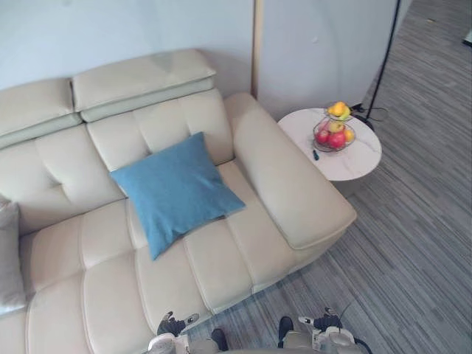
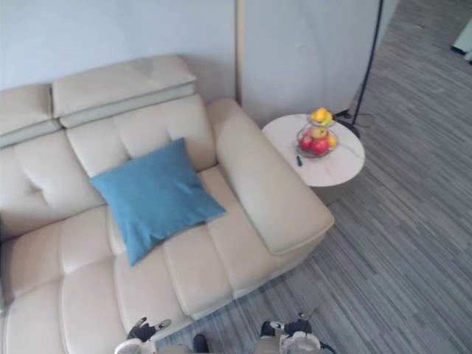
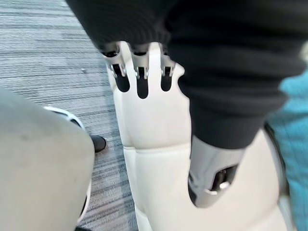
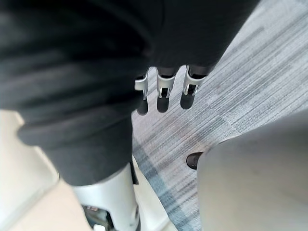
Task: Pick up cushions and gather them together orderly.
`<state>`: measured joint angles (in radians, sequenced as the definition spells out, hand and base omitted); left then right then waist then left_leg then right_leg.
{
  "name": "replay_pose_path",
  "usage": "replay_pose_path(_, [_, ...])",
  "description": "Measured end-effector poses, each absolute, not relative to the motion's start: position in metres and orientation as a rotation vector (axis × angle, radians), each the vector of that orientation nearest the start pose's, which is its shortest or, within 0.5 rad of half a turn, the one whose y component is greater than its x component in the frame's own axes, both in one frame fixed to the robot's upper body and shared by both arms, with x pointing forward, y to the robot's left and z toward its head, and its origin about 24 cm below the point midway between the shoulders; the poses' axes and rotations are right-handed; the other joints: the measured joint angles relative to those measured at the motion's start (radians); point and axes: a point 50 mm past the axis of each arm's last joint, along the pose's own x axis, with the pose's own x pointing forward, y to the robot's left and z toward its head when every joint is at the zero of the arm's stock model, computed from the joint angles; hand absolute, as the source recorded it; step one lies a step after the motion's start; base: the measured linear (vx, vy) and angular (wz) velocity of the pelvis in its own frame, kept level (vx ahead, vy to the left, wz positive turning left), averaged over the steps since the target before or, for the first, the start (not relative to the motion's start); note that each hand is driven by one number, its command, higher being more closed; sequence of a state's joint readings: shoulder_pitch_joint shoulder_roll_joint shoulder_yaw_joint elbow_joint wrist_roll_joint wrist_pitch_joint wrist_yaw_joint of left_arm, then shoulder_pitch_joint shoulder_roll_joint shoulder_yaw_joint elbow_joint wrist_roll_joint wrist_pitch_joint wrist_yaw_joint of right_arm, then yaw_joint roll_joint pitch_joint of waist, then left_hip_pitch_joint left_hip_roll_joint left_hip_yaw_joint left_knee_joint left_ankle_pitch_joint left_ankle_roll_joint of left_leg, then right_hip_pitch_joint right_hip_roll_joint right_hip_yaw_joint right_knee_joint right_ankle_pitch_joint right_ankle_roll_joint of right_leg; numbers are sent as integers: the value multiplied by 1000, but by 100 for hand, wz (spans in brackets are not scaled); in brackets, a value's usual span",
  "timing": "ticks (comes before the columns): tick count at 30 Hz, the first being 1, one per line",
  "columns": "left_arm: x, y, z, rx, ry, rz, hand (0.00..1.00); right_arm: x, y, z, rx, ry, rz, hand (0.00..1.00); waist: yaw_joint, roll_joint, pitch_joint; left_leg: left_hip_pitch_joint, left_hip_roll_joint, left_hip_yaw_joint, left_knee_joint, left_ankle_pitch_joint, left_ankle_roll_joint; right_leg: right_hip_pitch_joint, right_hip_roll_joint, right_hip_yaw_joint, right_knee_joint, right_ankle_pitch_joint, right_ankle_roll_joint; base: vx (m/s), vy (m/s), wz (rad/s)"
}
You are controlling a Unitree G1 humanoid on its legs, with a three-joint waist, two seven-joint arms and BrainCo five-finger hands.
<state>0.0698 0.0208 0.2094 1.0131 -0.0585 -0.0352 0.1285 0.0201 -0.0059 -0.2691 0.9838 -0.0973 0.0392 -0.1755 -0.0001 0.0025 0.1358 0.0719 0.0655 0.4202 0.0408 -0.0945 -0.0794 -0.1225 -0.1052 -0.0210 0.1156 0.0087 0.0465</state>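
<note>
Silver, dark-tipped fingers hang straight and loose on your left robot hand (image 3: 141, 79), low at the near edge of the scene over the sofa's front, and it holds nothing. Your right robot hand (image 4: 163, 91) is the same, fingers relaxed and empty above the floor (image 1: 413, 243), a little to the right. So I judge the task barely begun: no cushion is lifted and none sits beside another. The blue cushion (image 1: 175, 190) lies on the right-hand seat of the sofa (image 1: 221, 273), turned corner-up like a diamond, its far corner resting against the backrest. It looks like a soft woven fabric, square and plump, with slightly pinched corners, so it should give easily under the fingers. The grey cushion (image 1: 9, 258) shows at the far left, cut off by the view's edge and well apart from the blue one. What is left, as I read it, is everything: pick one up, carry it across, and set the pair neatly side by side. The sofa is cream and smooth, leather-like, with stitched panels, padded headrests and a broad rounded armrest on the right. The floor is grey carpet in fine stripes. Beyond the armrest, a round pale tabletop (image 1: 361, 166) with a stone-like sheen carries a wire basket (image 1: 333, 135) of red and yellow fruit.
</note>
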Motion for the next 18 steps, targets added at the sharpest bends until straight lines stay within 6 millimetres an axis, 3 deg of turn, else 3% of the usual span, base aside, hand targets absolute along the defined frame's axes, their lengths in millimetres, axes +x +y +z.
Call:
replay_pose_path(1, [105,194,-157,-72,1043,376,0,124,-196,-151,-47,1038,-368,0,0,-2,-1,0,15,48,11,-10,-6,-20,3,-17,0,-6,-18,21,-10,-139])
replay_pose_path(2, [105,193,-157,-75,1042,379,0,126,-196,-150,-46,1032,-369,0,1,2,-3,-1,40,123,22,-16,-3,-47,-21,-145,12,-19,-82,31,-4,-143])
replay_pose_path(3, [105,193,-157,-74,1042,378,0,127,-196,-150,-47,1029,-369,0,1,3,-4,-3,51,151,27,-19,-4,-56,-31,-197,23,-30,-98,44,2,-157])
replay_pose_path(5, [104,196,-157,-65,1047,379,0,129,-197,-149,-50,1023,-368,0,1,9,-10,-2,99,259,54,-34,-13,-82,-117,-513,94,-75,-159,111,-38,-170])
replay_pose_path(6, [104,198,-157,-59,1046,382,0,125,-196,-151,-49,1043,-366,0,2,-6,-23,6,118,322,86,-55,-37,-77,-182,-725,153,-71,-196,189,-73,-171])
replay_pose_path(7, [105,199,-157,-57,1044,382,0,123,-195,-153,-48,1055,-364,0,6,-11,-27,16,125,348,100,-63,-49,-66,-195,-790,165,-49,-200,223,-133,-177])
replay_pose_path(8, [105,198,-157,-58,1049,380,0,123,-196,-153,-50,1062,-362,0,10,-10,-26,38,144,381,109,-62,-51,-75,-175,-822,176,-38,-178,191,-183,-166])
replay_pose_path(9, [108,195,-158,-60,1055,367,0,125,-200,-152,-60,1054,-367,0,5,-7,-27,69,151,395,111,-62,-52,-76,-152,-797,184,-69,-134,176,-210,-157])
replay_pose_path(11, [114,186,-158,-58,1059,322,0,128,-207,-150,-81,1045,-372,0,0,18,-18,95,183,391,179,-66,-56,-79,-124,-733,203,-102,-126,211,-244,-124])
replay_pose_path(12, [118,184,-158,-51,1056,306,0,126,-209,-150,-93,1051,-368,0,0,28,-15,69,262,374,368,-70,-52,-64,-87,-684,186,-118,-131,241,-267,-112])
replay_pose_path(13, [118,183,-158,-52,1055,304,0,126,-209,-151,-99,1052,-362,0,1,38,-13,54,305,357,458,-64,-35,-50,-59,-663,170,-120,-134,233,-224,-127])
replay_pose_path(14, [113,182,-159,-56,1068,306,0,126,-207,-152,-111,1061,-345,0,12,58,-10,11,382,289,650,-48,63,-21,-7,-605,133,-126,-153,204,-112,-155])
replay_pose_path(15, [106,182,-161,-63,1087,313,0,130,-208,-151,-128,1063,-332,0,22,75,-6,-62,375,155,778,-138,65,-3,30,-534,112,-132,-165,202,-43,-159])
replay_pose_path(16, [107,183,-161,-70,1082,321,0,132,-208,-151,-133,1063,-328,0,23,80,-3,-98,339,85,792,-175,38,8,39,-508,102,-133,-166,259,29,-164])
replay_pose_path(17, [109,184,-160,-72,1067,323,0,132,-208,-152,-141,1077,-321,0,34,77,2,-154,263,-19,762,-219,16,33,54,-444,76,-133,-165,236,33,-128])
replay_pose_path(18, [110,184,-159,-72,1058,324,0,130,-209,-152,-143,1087,-321,0,46,76,4,-180,225,-61,732,-233,22,46,60,-405,68,-134,-163,240,33,-160])
